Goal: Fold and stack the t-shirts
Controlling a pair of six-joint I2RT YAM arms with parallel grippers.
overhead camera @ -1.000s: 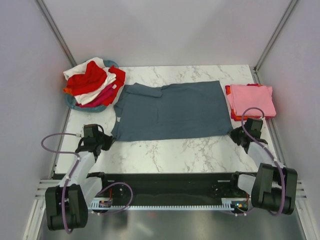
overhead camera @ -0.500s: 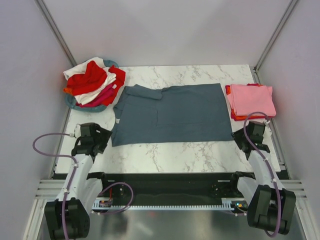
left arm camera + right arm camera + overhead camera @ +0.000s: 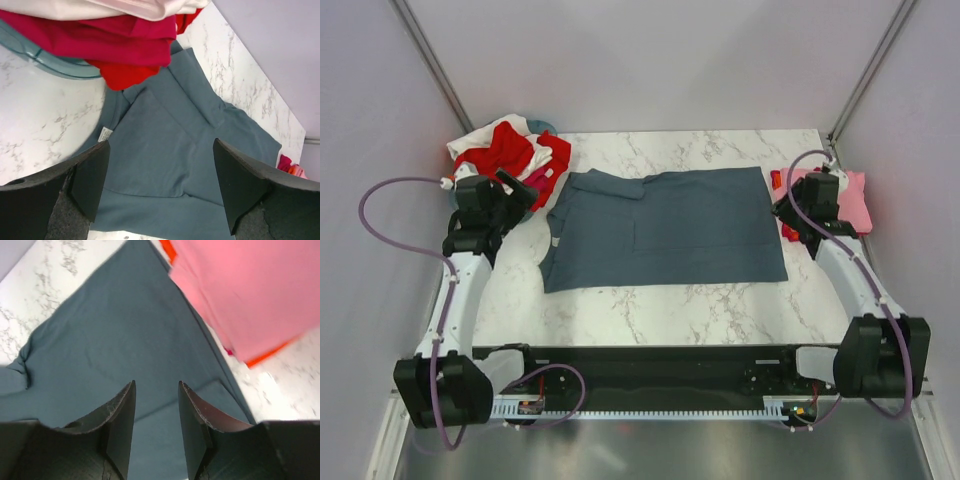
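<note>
A slate blue-grey t-shirt lies spread flat in the middle of the marble table, collar to the left. My left gripper hangs left of its collar end at the basket's edge, jaws wide open and empty, with the shirt beyond them. My right gripper hovers over the shirt's right edge, open with nothing between its fingers. Just right of it lies a folded pink t-shirt on top of an orange-red one. Red, white and magenta t-shirts are heaped in the basket.
The round teal basket stands at the back left corner, with a magenta shirt and a red one hanging over its rim toward the grey shirt's collar. Grey walls close in the table on three sides.
Both grippers have opened and let go of the grey shirt's near corners. Both arms then swung away from me, left toward the basket, right toward the pink stack.
</note>
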